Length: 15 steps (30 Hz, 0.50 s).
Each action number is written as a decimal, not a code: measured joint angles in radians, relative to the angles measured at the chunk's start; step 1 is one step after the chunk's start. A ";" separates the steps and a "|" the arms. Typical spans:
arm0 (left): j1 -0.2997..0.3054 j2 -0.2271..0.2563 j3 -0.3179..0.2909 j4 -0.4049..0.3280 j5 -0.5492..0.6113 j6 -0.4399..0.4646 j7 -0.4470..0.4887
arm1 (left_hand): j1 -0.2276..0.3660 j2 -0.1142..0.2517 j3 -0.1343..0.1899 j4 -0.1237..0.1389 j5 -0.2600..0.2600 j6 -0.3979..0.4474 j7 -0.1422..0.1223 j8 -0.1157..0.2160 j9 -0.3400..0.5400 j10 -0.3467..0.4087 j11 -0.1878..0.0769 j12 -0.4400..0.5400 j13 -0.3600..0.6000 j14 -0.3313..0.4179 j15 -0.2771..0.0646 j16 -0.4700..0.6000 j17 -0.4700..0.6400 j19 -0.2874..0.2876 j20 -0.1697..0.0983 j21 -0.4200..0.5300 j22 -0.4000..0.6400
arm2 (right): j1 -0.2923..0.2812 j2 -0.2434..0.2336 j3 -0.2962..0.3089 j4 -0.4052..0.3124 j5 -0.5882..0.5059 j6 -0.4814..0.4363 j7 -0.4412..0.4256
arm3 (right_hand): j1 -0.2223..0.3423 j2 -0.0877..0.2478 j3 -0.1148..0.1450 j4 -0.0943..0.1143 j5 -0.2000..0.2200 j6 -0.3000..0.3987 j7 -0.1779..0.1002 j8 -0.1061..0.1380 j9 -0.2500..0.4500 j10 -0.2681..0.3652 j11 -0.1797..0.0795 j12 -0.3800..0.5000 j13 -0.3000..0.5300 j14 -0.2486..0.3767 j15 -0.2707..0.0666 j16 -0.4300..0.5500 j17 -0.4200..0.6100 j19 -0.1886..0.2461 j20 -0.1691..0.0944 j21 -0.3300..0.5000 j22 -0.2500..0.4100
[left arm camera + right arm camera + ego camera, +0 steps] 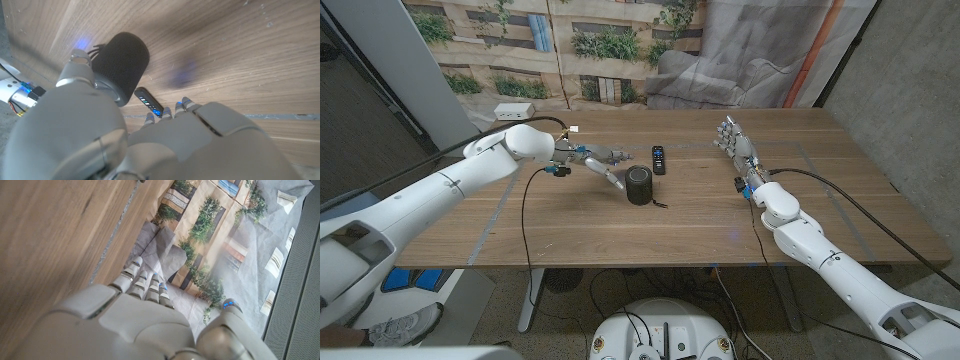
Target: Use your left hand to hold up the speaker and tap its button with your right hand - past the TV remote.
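A black cylindrical speaker [640, 186] stands upright near the table's middle, its cable trailing to the right. The black TV remote [659, 159] lies just behind it. My left hand [601, 161] reaches in from the left with fingers spread, a short gap from the speaker and holding nothing. In the left wrist view the speaker [121, 64] and the remote [149, 101] lie just past my left hand [150, 145]. My right hand [736, 142] is held level at the right side of the table, fingers apart and empty, well clear of the speaker. The right hand [135, 325] also shows in its wrist view.
A white box [514, 111] sits at the table's far left edge. Cables [528, 215] hang off my left arm over the wooden table [620, 235]. A printed backdrop [570, 40] and grey cloth [750, 60] stand behind the table.
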<state>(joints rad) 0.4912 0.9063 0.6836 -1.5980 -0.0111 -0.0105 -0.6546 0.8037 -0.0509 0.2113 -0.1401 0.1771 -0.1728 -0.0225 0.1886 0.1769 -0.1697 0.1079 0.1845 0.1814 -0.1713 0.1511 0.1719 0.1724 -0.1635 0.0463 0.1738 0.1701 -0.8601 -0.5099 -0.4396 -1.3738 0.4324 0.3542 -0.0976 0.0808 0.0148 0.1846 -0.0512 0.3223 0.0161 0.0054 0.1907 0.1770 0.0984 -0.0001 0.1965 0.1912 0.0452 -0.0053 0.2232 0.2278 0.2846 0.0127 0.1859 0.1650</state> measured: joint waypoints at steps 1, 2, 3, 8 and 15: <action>0.000 0.000 0.000 0.000 -0.002 -0.001 0.002 | -0.009 0.008 0.000 0.006 0.000 0.002 0.002 0.003 0.000 0.001 0.001 0.005 0.000 -0.001 -0.001 0.005 0.000 -0.003 -0.004 0.003 0.000 | 0.000 0.000 0.000 -0.002 0.000 0.000 0.000 | 0.000 0.000 0.000 0.000 0.000 0.000 0.000 0.000 0.000 0.000 0.000 0.000 0.000 0.000 0.000 0.000 0.000 0.000 0.000 0.000 0.000; 0.010 0.003 -0.014 0.001 -0.013 -0.003 0.012 | -0.023 0.012 0.002 0.010 0.000 0.004 0.003 0.005 0.000 0.001 0.001 0.008 0.000 -0.002 -0.008 0.006 0.000 0.005 -0.012 0.007 0.000 | -0.001 0.000 -0.001 -0.007 -0.009 -0.009 -0.011 | 0.000 0.000 0.000 0.000 0.000 0.000 0.000 0.000 0.000 0.000 0.000 0.000 0.000 0.000 0.000 0.000 0.000 0.000 0.000 0.000 0.000; 0.013 0.004 -0.019 0.003 -0.020 -0.004 0.018 | -0.032 0.020 0.001 0.017 0.000 0.010 0.008 0.005 0.000 0.001 0.001 0.008 0.000 -0.001 -0.017 0.010 0.000 0.013 -0.019 0.008 -0.001 | -0.002 0.000 -0.002 -0.010 -0.011 -0.012 -0.014 | 0.000 0.000 0.000 0.000 0.000 0.000 0.000 0.000 0.000 0.000 0.000 0.000 0.000 0.000 0.000 0.000 0.000 0.000 0.000 0.000 0.000; 0.036 0.003 -0.046 0.017 -0.058 -0.008 0.050 | -0.069 0.042 -0.002 0.030 0.000 0.038 0.019 0.013 0.000 -0.003 -0.002 0.008 0.000 -0.001 -0.036 0.010 0.000 0.013 -0.049 0.008 -0.003 | -0.005 -0.004 -0.006 -0.030 -0.021 -0.030 -0.027 | 0.000 0.000 0.000 0.000 -0.005 0.000 0.000 0.000 0.000 0.000 0.000 0.000 0.000 0.000 0.000 0.000 0.000 0.000 0.000 0.000 0.000; 0.073 -0.010 -0.081 0.046 -0.129 -0.028 0.114 | -0.102 0.068 -0.001 0.046 0.000 0.062 0.021 0.013 0.000 0.007 -0.019 0.008 0.000 0.000 -0.051 0.010 0.000 0.023 -0.061 0.008 -0.003 | -0.007 -0.007 -0.009 -0.050 -0.036 -0.055 -0.049 | -0.007 0.007 0.000 0.000 -0.005 0.000 0.000 0.000 0.000 0.000 0.000 0.000 0.000 0.000 0.000 0.000 0.000 0.000 0.000 0.000 0.000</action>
<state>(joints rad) 0.5646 0.8965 0.6025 -1.5523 -0.1397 -0.0390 -0.5404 0.7017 0.0167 0.2100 -0.0945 0.1772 -0.1112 -0.0019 0.2012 0.1770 -0.1628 0.0885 0.1927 0.1816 -0.1716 0.0997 0.1818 0.1724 -0.1407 -0.0148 0.1821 0.1673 -0.8667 -0.5172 -0.4484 -1.4238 0.3961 0.2993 -0.1469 0.0739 0.0216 0.1846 -0.0511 0.3173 0.0161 0.0055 0.1907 0.1770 0.0984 -0.0001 0.1965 0.1912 0.0452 -0.0053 0.2232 0.2278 0.2846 0.0127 0.1859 0.1650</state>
